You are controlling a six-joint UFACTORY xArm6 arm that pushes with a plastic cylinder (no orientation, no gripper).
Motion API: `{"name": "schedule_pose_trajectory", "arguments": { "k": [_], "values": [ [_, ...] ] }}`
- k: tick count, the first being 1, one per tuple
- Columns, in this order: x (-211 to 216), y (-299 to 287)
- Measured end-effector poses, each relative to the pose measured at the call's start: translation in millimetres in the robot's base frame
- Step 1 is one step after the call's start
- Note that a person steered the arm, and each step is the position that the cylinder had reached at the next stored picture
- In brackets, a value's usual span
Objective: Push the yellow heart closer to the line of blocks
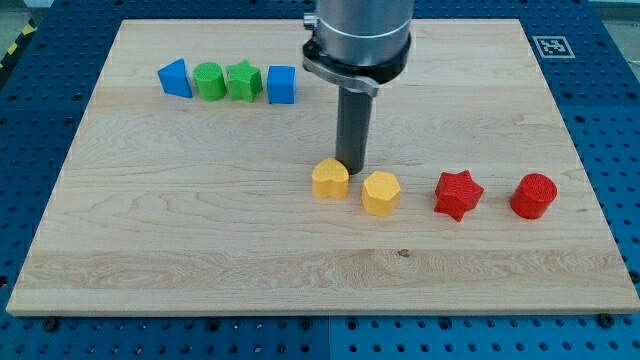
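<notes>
The yellow heart (330, 179) lies near the board's middle. A yellow hexagon (381, 192) sits just to its right. My tip (351, 166) stands right behind the heart's upper right edge, touching or nearly touching it, between the two yellow blocks. At the view's upper left, a row of blocks runs left to right: a blue triangle-like block (175, 78), a green cylinder (209, 81), a green star (243, 80) and a blue cube (282, 84). The heart is well below and to the right of that row.
A red star (458, 194) and a red cylinder (533, 196) lie to the right of the yellow hexagon, roughly in line with it. The wooden board (200, 250) rests on a blue perforated table. The arm's grey body (358, 35) hangs over the board's top middle.
</notes>
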State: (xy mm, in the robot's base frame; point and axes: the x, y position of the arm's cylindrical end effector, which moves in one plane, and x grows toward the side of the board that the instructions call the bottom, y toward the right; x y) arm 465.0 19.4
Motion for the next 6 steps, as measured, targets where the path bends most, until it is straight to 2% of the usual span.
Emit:
{"name": "schedule_pose_trajectory", "arguments": {
  "k": [3, 6],
  "values": [
    [0.0, -65.4],
    [-9.2, -40.8]
  ]
}}
